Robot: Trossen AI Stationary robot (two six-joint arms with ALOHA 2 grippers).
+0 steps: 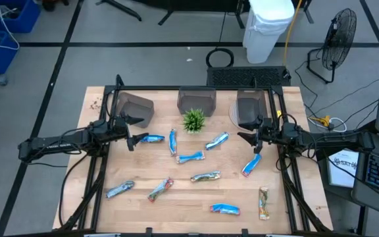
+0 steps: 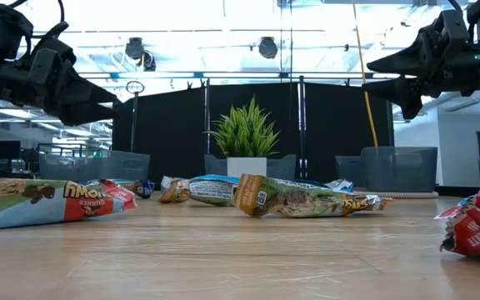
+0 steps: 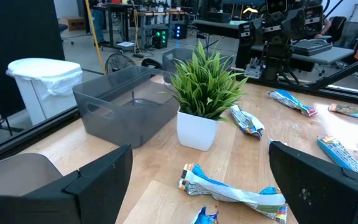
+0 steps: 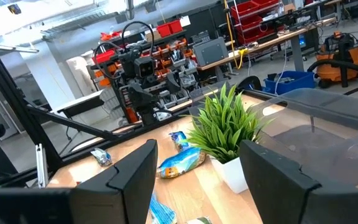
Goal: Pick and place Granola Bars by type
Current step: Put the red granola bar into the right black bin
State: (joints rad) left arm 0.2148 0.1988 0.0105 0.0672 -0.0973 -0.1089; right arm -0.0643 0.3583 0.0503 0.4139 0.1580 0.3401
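Observation:
Several granola bars lie scattered on the wooden table [image 1: 143,168]. Blue-and-white ones include one [image 1: 152,138] just right of my left gripper [image 1: 132,132], one [image 1: 217,141] beside the plant and one [image 1: 225,209] near the front. A tan-green bar [image 1: 205,176] lies mid-table and a silvery one [image 1: 120,189] at the front left. My left gripper is open and empty; its wrist view shows a blue bar [image 3: 232,190] just ahead. My right gripper [image 1: 252,141] hovers open and empty above a blue-and-red bar [image 1: 251,164].
Three grey bins stand along the back: left [image 1: 135,108], middle [image 1: 197,100], right [image 1: 251,107]. A small green plant in a white pot [image 1: 193,120] stands before the middle bin. Dark frame bars run down both table sides.

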